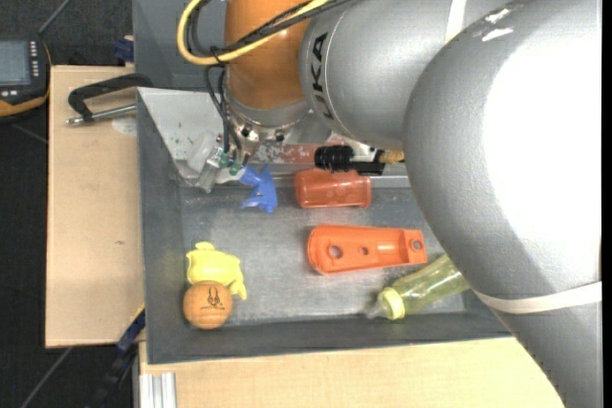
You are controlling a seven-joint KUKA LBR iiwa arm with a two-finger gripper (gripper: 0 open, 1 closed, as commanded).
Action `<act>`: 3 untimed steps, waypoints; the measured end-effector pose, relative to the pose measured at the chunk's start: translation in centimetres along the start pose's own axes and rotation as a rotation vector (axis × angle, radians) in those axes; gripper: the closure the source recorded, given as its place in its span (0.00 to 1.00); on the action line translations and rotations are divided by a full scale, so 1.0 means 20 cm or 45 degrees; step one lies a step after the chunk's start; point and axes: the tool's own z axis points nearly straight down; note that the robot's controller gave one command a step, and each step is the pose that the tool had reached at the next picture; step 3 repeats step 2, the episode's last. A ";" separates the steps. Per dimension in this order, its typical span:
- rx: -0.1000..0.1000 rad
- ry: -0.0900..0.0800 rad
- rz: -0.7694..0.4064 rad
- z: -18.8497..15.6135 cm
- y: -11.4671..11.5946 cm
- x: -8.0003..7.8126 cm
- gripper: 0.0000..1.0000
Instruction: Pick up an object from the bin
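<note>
Approach step, as I judge it: my gripper (222, 163) hangs low at centre-left, just beside a small blue piece (259, 193). Its opening I cannot tell. Next, I would centre it over that piece.

The arm comes in from the right, its orange cover (273, 33) over the far left part of the bin (161, 234). Below the cover the gripper (222, 161) hangs low near the far wall. A small blue thing (258, 192) lies just beside it, on the near side. Right of that lies a reddish block (332, 189), with a black thing (334, 158) behind it. Nearer lie a flat orange piece (365, 249) with holes and a yellow-green bottle (421, 288). In the near left corner a brown ball (207, 305) touches a yellow thing (216, 265).
</note>
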 end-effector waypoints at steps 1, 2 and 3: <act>0.007 0.006 0.000 0.28 -0.01 0.01 1.00; -0.011 -0.008 -0.003 -0.09 0.01 -0.01 1.00; -0.011 -0.008 -0.003 -0.09 0.01 -0.01 1.00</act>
